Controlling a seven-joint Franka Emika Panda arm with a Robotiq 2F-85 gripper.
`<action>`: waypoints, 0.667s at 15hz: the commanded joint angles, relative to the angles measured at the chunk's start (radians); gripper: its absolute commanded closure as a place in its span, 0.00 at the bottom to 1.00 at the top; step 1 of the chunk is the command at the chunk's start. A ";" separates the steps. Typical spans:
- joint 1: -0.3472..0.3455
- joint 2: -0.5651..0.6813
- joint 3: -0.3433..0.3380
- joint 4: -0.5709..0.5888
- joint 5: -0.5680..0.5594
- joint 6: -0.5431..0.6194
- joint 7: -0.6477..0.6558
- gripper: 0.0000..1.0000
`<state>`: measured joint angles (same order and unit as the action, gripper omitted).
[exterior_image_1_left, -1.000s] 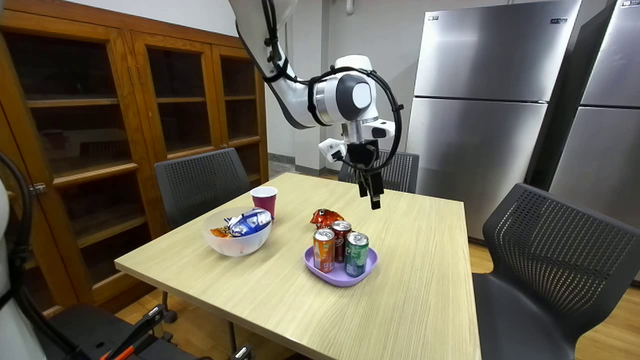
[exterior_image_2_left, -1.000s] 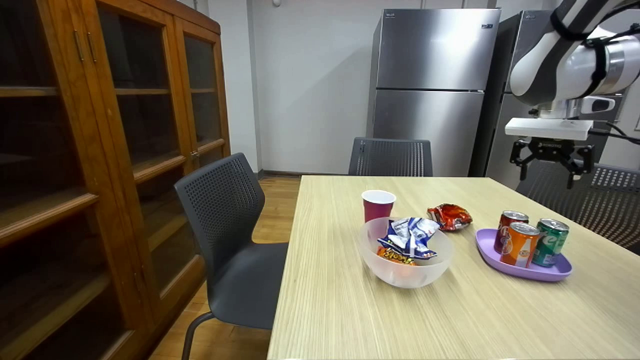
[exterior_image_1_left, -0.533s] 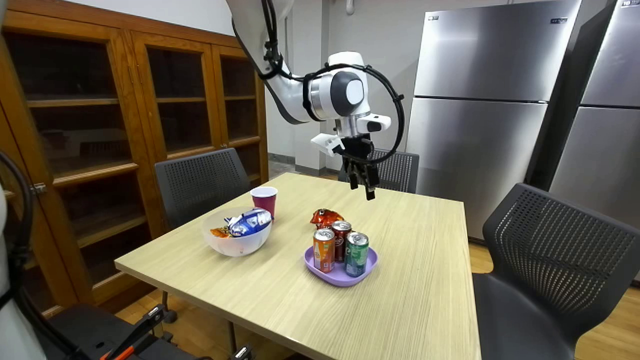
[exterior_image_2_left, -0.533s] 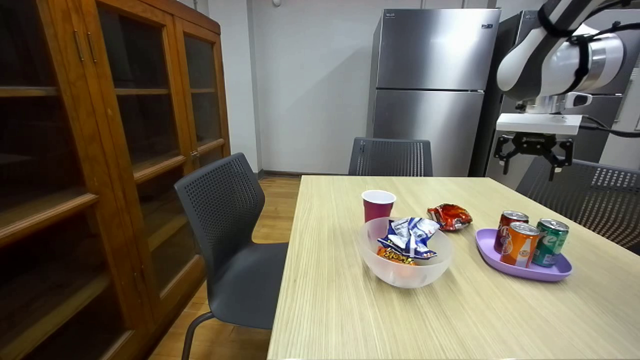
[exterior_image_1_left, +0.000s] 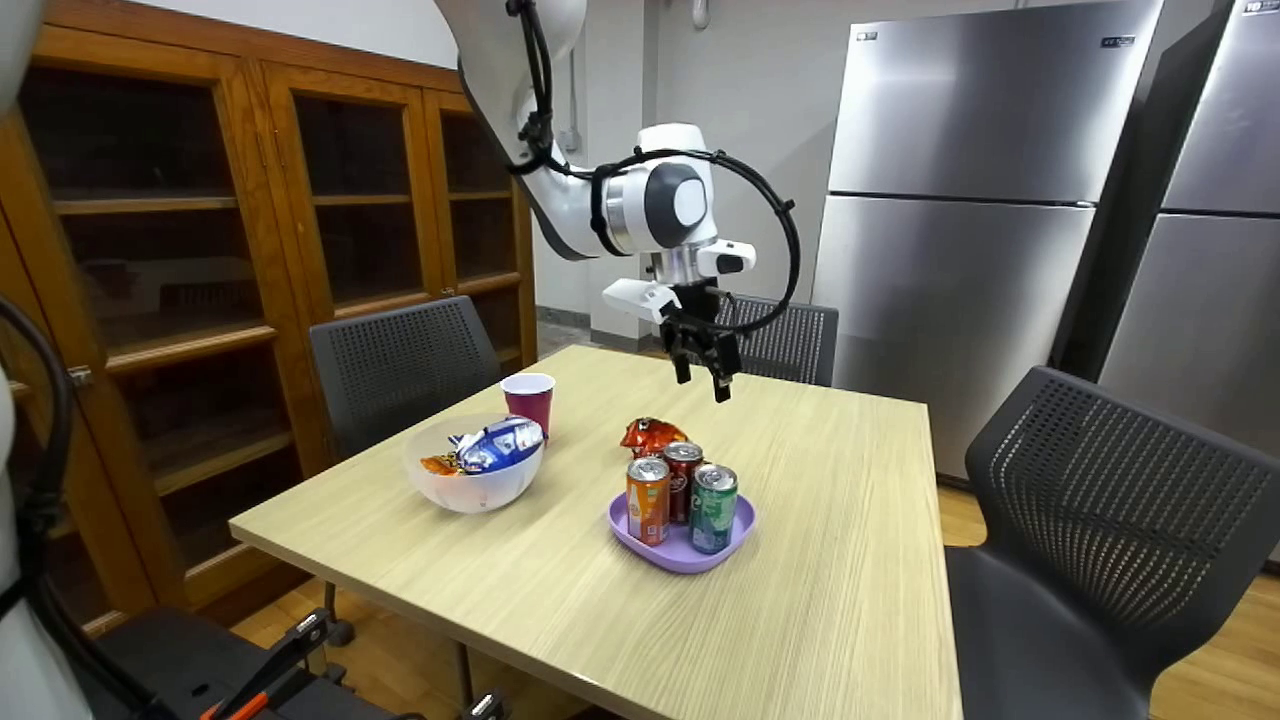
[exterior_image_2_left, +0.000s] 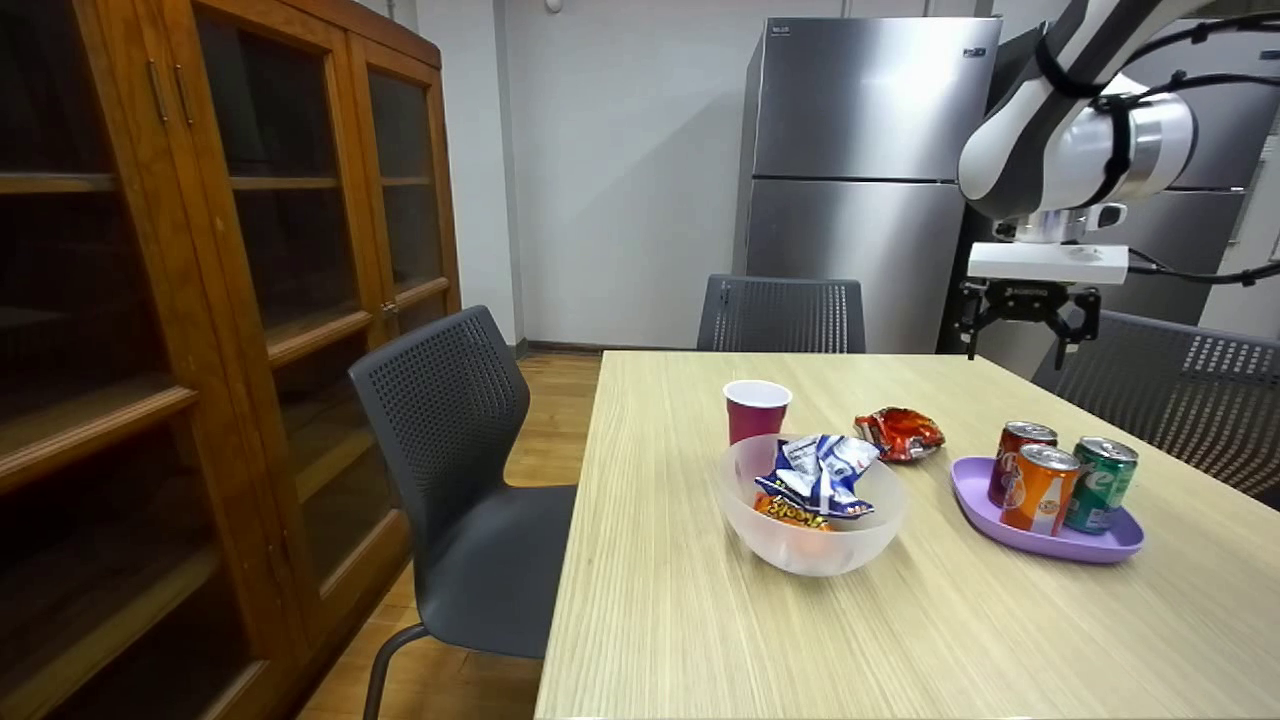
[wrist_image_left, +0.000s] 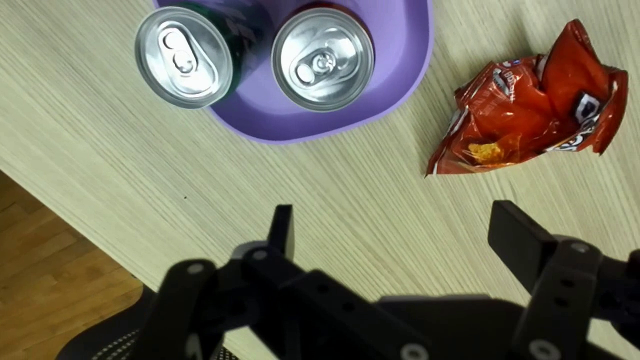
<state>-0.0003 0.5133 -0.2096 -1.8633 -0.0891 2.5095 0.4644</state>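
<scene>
A black gripper is hanging in the air above a pale wooden table, its two fingers standing wide apart and holding nothing; in the wrist view, only wood grain is showing between them. The white robot arm is bending overhead, carrying the gripper from above. Nearest to the gripper, a crumpled red snack bag is lying on the table, not being touched. Near that bag, with a strip of table between them, a purple tray is sitting, carrying three upright drinks: a green can, a dark red can and an orange can. In both exterior views, a frosted bowl is standing well apart from the gripper, holding a blue and white snack bag and an orange packet. Just beside the bowl, a maroon cup with a white rim is standing upright. Dark chairs are standing around the table. Behind, steel fridges are standing near a pale wall, and a tall wooden cabinet with glass doors is running along the side.
</scene>
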 joint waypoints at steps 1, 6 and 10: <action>0.001 0.041 0.016 0.052 0.004 -0.002 -0.043 0.00; 0.022 0.104 0.020 0.121 0.012 -0.015 -0.014 0.00; 0.050 0.160 0.010 0.181 0.021 -0.026 0.037 0.00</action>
<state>0.0279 0.6228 -0.1924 -1.7551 -0.0845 2.5103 0.4594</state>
